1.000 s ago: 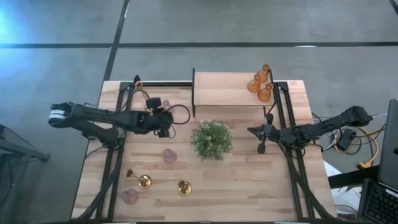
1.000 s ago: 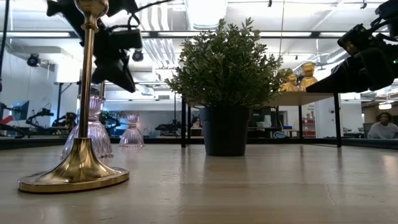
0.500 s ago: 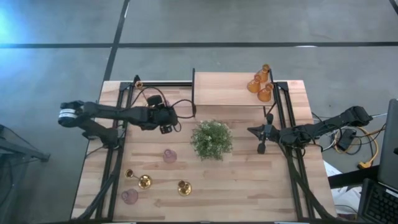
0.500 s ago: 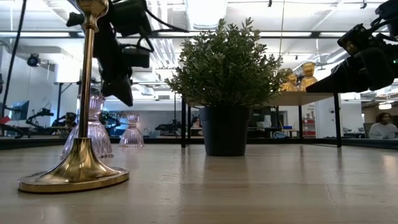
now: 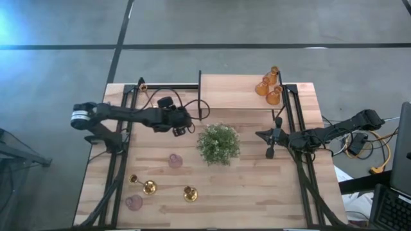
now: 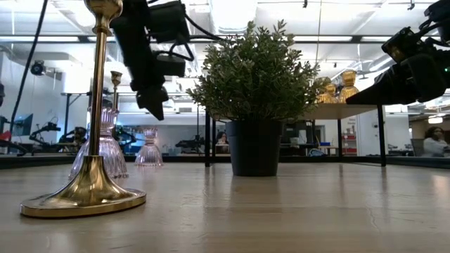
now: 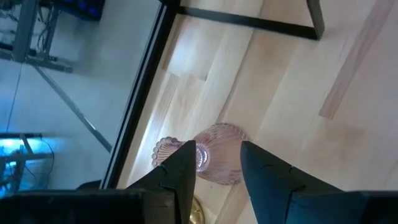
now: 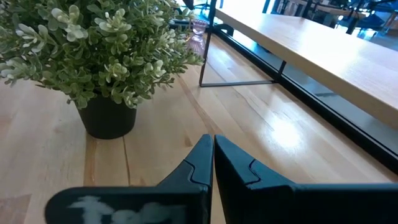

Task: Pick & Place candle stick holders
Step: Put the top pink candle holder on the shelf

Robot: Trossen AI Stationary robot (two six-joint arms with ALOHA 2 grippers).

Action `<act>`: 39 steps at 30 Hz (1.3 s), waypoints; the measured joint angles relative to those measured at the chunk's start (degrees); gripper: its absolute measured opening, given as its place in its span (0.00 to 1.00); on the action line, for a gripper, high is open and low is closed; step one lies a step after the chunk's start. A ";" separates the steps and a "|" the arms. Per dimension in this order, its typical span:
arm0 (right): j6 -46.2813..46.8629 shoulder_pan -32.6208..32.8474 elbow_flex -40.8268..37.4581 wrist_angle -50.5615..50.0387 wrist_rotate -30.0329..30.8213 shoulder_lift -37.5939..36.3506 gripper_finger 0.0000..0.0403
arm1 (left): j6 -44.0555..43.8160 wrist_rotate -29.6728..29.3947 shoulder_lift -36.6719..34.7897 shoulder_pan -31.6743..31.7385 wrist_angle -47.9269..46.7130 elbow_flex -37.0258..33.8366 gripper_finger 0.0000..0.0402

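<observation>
We saw the left gripper [image 7: 216, 163] part-open and empty, a ribbed pink glass candle holder [image 7: 214, 152] lying below between its fingers; glass being slippery and fragile, we judged its narrow neck the best hold

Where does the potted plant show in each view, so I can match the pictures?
High view: the potted plant stands at the table's centre.
Low view: centre of the picture.
Left wrist view: not in it.
Right wrist view: upper left.
Shared landmark: the raised wooden shelf beside the plant, clear in those same three views.
</observation>
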 joint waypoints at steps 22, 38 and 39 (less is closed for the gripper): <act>0.07 -0.02 0.00 -0.02 0.02 0.00 0.02 | -5.01 -0.69 5.04 6.76 -5.51 1.88 0.33; -0.48 0.00 0.00 0.07 0.04 0.00 0.02 | -0.03 5.30 6.30 10.06 -4.17 1.80 0.33; -0.52 0.00 0.00 0.07 0.04 0.00 0.02 | 0.39 5.59 6.54 10.18 -4.17 1.79 0.33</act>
